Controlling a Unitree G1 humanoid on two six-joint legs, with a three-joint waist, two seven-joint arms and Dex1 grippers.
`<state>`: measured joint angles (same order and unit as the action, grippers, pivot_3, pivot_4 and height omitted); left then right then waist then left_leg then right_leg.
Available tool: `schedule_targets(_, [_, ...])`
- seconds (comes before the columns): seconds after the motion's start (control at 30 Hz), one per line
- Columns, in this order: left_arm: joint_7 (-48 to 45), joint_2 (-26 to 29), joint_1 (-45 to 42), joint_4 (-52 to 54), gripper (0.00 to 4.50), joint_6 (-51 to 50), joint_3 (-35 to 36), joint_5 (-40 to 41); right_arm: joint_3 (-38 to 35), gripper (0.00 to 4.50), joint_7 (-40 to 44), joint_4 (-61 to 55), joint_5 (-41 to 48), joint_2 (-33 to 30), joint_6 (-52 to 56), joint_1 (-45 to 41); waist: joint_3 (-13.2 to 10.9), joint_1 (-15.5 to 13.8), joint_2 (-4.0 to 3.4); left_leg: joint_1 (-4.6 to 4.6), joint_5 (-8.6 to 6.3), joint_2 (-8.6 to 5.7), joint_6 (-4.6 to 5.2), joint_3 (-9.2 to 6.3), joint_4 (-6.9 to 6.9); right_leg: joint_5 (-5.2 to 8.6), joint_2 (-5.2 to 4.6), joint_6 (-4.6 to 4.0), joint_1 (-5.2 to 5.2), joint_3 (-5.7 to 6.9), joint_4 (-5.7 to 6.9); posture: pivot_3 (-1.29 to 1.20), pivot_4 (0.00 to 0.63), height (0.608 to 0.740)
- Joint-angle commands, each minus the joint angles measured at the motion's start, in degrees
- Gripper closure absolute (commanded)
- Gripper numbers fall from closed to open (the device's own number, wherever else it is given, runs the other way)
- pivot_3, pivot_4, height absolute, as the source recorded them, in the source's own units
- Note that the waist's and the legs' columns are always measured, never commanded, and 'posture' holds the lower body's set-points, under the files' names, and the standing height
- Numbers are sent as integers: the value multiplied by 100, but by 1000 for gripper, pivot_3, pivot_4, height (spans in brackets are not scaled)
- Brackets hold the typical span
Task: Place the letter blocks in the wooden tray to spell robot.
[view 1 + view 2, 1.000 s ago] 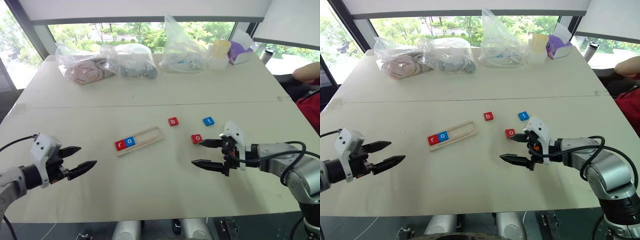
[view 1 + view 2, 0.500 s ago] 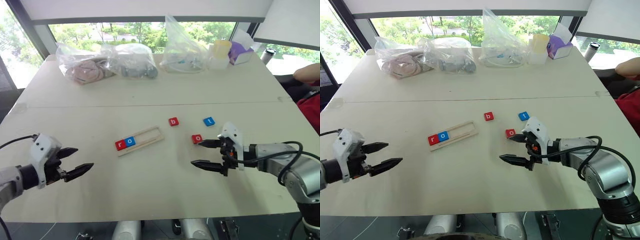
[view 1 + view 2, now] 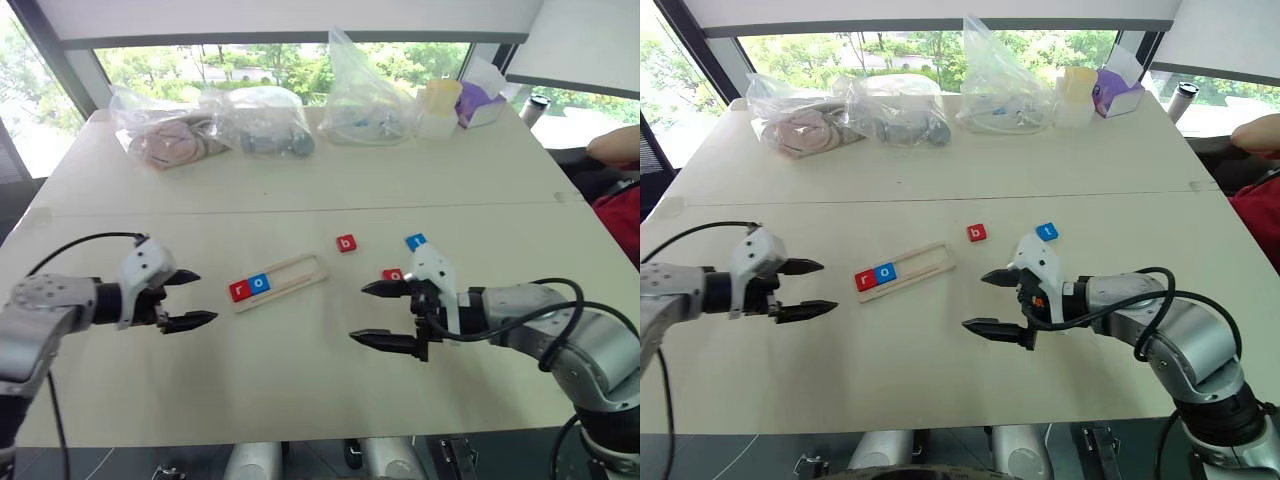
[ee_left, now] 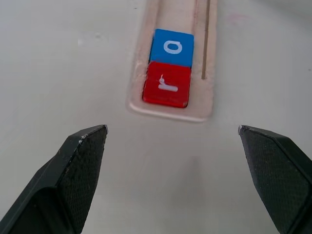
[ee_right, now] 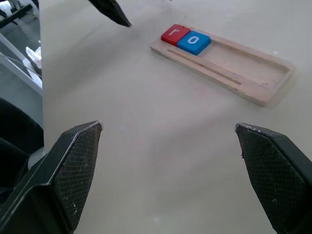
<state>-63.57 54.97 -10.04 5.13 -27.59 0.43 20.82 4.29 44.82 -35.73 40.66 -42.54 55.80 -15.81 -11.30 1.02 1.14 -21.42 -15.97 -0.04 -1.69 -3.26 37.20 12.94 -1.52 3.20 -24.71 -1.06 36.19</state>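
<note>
The wooden tray lies slanted at the table's middle, with a red r block and a blue o block side by side at its left end. The same pair, the r block and the o block, sits just past my open left gripper. That left gripper hovers a little left of the tray. A red b block and a blue t block lie loose to the right. The red o block is partly hidden behind my open, empty right gripper.
Along the far side stand three clear plastic bags of items, a pale cup and a purple box. A person's arm rests at the right edge. A seam crosses the table behind the blocks.
My left gripper has swung in to the right, close to the tray's left end. My right gripper has slid left, now covering part of the red o block. Both stay open.
</note>
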Motion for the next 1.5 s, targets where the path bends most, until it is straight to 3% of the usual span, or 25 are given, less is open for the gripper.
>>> schedule_targets(0.03, [-76, -230, -423, -403, 0, 483, -417, -428, 98, 12, -116, -172, -52, 71, -88, -118, 0, -21, 0, 0, 0, -1, 0, -2, -1, -2, 0, -4, 0, 0, 1, 0, 150, 740])
schedule_targets(0.2, [-228, -672, -819, -882, 0, 873, -811, -712, 328, 12, -207, -164, -169, 166, -179, -100, 2, -43, 1, 0, 0, -4, 1, -9, 3, -1, -2, -1, 5, 5, 2, 0, 150, 740])
schedule_targets(0.5, [-292, -938, -783, -1084, 0, 1262, -1061, -1086, 388, 12, -342, -122, -244, 216, -239, -115, 9, -47, -5, 4, 0, -4, 1, -10, 13, 0, -5, 11, 15, 2, 2, 0, 150, 740])
schedule_targets(0.67, [-258, -1010, -626, -1209, 1348, 1534, -1162, -1272, 391, 0, -385, -68, -292, 211, -264, -143, 22, -45, -18, 7, 0, -4, 1, -10, 13, -2, -6, 9, 17, 1, 2, 0, 150, 740])
schedule_targets(0.83, [-44, -1220, -1015, -1316, 1347, 1861, -944, -1268, 202, 0, -360, 76, -382, 104, -328, -67, 36, -67, -37, 9, 0, -6, 1, -10, 14, 4, -9, 18, 22, 1, 2, 0, 150, 740])
schedule_targets(1.0, [-878, -945, -1494, -1331, 1347, 2231, -1074, -1235, -264, 0, -480, 288, -354, 70, -371, 97, 31, -58, -28, 2, 0, -12, 1, -11, 26, -1, -6, 20, 23, 2, 2, 0, 150, 740])
schedule_targets(1.23, [-1610, -1127, -2391, -2435, 1347, 3056, -1488, -1551, -543, 0, -831, 416, -550, 209, -522, 359, 30, -10, -28, 4, 0, -12, 2, -7, 18, -3, 1, 18, 20, 0, 2, 0, 150, 740])
schedule_targets(1.43, [-1775, -1394, -2618, -3065, 1347, 3385, -1607, -1713, -541, 0, -1096, 390, -670, 382, -525, 427, 30, -16, -27, 2, 0, -10, 2, -10, 15, -15, 7, 30, 16, -1, 2, 0, 150, 740])
schedule_targets(1.5, [-1743, -1462, -2614, -3151, 312, 3431, -1584, -1738, -487, 0, -1229, 420, -786, 421, -519, 418, 30, -23, -27, 2, 0, -11, 2, -11, 16, -14, 6, 30, 16, 0, 2, 0, 150, 740])
